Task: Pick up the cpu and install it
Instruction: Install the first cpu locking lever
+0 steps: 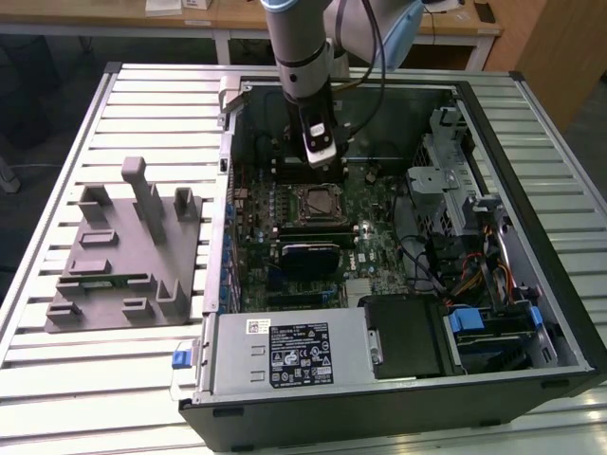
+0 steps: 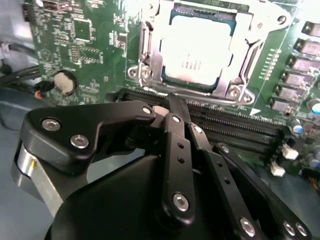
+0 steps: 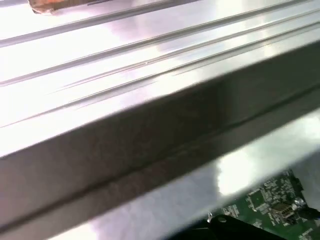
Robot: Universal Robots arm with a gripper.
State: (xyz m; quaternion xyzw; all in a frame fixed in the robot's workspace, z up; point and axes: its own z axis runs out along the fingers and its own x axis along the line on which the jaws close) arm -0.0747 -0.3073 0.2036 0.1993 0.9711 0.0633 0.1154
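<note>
The cpu (image 2: 197,50), a flat square chip with a pale silvery top, lies in the metal-framed socket (image 2: 150,60) on the green motherboard. In the exterior view the cpu (image 1: 318,200) sits in the socket near the middle of the open computer case. My gripper (image 1: 322,161) hangs on the arm just above and behind the socket. In the second wrist view my gripper (image 2: 172,102) is shut, its black fingers (image 2: 175,150) pressed together with nothing between them.
A grey plastic holder block (image 1: 119,251) with upright posts stands on the slatted table at the exterior view's left. The case (image 1: 218,171) walls surround the board. Memory slots (image 2: 235,130), cables (image 1: 446,275) and a power supply (image 1: 285,355) crowd the inside.
</note>
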